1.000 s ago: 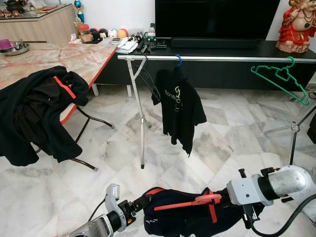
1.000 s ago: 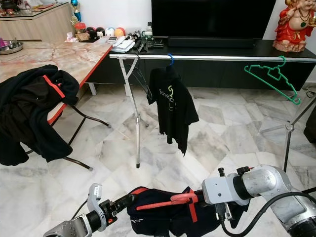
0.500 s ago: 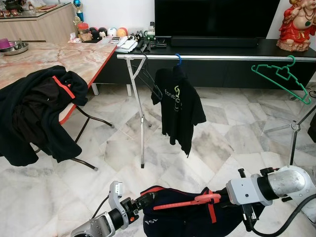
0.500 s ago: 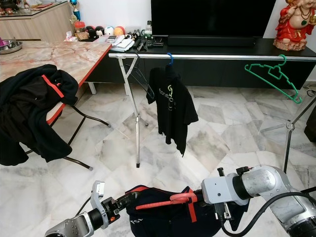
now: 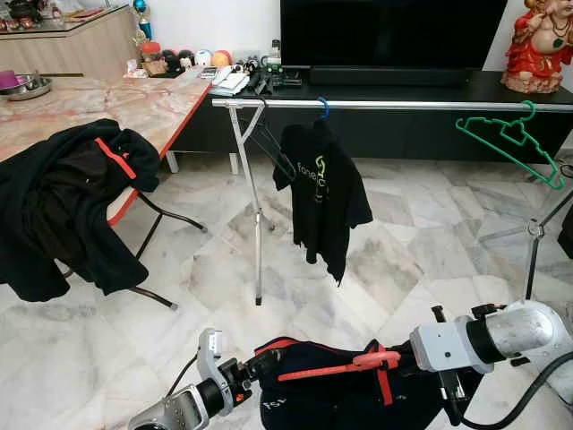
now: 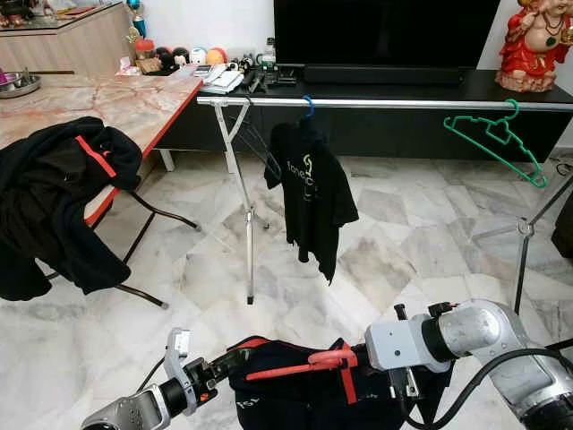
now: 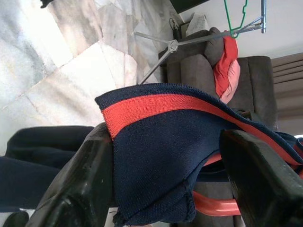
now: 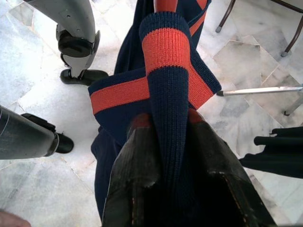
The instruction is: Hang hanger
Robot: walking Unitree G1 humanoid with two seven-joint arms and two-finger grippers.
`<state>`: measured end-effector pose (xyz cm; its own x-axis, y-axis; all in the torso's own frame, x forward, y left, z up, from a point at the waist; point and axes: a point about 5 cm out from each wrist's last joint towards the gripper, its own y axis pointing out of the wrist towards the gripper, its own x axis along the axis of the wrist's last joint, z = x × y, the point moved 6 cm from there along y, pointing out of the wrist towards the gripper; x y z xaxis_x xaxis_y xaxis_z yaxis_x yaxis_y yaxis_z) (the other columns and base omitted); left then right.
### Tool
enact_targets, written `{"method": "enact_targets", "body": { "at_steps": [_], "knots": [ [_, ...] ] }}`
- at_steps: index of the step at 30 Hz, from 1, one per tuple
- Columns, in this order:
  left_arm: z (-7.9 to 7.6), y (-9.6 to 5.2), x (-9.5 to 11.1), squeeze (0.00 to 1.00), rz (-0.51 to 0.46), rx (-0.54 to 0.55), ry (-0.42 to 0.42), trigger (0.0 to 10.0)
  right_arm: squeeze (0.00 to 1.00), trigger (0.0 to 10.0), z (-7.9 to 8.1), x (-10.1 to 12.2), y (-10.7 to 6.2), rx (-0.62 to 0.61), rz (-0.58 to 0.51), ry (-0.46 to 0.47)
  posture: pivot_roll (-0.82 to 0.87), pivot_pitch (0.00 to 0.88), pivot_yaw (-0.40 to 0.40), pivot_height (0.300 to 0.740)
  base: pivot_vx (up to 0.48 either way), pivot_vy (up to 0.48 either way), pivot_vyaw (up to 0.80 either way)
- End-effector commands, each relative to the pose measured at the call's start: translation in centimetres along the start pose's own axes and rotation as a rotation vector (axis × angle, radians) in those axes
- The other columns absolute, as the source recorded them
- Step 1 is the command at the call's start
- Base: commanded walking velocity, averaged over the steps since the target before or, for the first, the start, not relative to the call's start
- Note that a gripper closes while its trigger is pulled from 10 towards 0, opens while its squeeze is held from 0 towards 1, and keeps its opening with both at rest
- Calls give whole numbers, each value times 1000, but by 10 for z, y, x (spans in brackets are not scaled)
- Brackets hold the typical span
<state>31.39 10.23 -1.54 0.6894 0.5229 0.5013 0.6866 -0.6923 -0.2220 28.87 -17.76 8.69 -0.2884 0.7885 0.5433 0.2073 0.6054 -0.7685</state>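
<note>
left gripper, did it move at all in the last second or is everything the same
The left gripper crept slightly right and up along the navy garment on its red hanger. The right gripper stays shut on the garment's striped band. The rail, black shirt and green hanger are unchanged.
</note>
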Motion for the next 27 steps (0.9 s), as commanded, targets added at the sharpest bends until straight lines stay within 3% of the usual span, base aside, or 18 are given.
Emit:
{"method": "enact_targets", "body": {
  "at_steps": [1,2,3,5,27],
  "knots": [
    [0,0,-1,0,13,-3,2,10000,0,0,-8,9,-6,-40,-31,-29,-21,68,28,740,0,0,0],
    [-1,0,-3,0,21,-12,3,10000,0,0,-8,9,-6,-40,-31,-28,-21,69,27,740,0,0,0],
    [-8,4,-8,0,47,-50,10,0,0,0,-11,11,-6,-52,-35,-37,-23,72,28,740,0,0,0],
    [-19,10,-15,0,82,-104,18,0,0,0,-16,15,-7,-69,-41,-53,-23,72,27,740,0,0,0],
    [-19,9,-15,0,87,-106,36,0,0,0,-19,15,-6,-78,-40,-58,-22,72,26,740,0,0,0]
  ]
}}
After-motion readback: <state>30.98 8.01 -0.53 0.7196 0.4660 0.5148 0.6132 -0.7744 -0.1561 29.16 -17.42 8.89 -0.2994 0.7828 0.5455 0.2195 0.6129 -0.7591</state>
